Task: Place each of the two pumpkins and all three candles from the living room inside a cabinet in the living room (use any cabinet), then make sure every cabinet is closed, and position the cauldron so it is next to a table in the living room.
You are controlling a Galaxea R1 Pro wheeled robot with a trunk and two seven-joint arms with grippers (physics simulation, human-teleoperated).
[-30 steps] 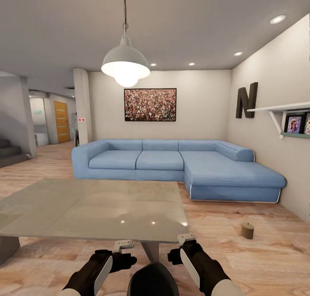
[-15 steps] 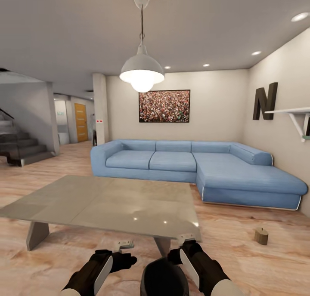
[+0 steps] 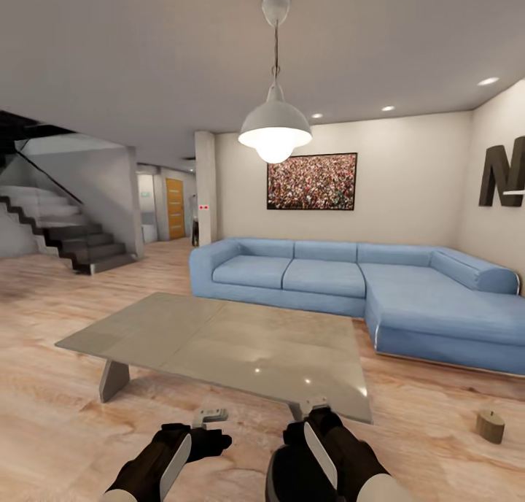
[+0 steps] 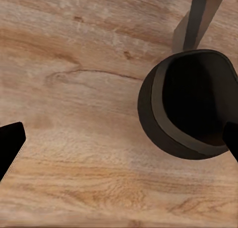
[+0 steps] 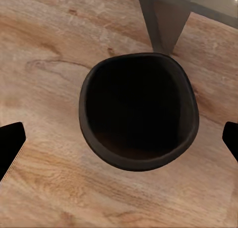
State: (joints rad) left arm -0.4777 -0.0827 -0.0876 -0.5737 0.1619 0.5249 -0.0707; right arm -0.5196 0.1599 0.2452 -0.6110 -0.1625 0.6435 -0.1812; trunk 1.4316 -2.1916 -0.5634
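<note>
Both jaws stand wide and empty, hovering over the wood floor (image 3: 58,429) by the table.

From the head view my left gripper (image 3: 210,415) and right gripper (image 3: 315,404) hang low before the glass-topped table (image 3: 219,341). Below my right gripper (image 5: 119,138) the cauldron (image 5: 139,111) sits upright on the floor, just beside a table leg (image 5: 166,22); under my left gripper (image 4: 119,138) the same black pot (image 4: 191,104) lies off to one side. One candle (image 3: 490,425) stands on the floor near the blue sofa (image 3: 364,290).
</note>
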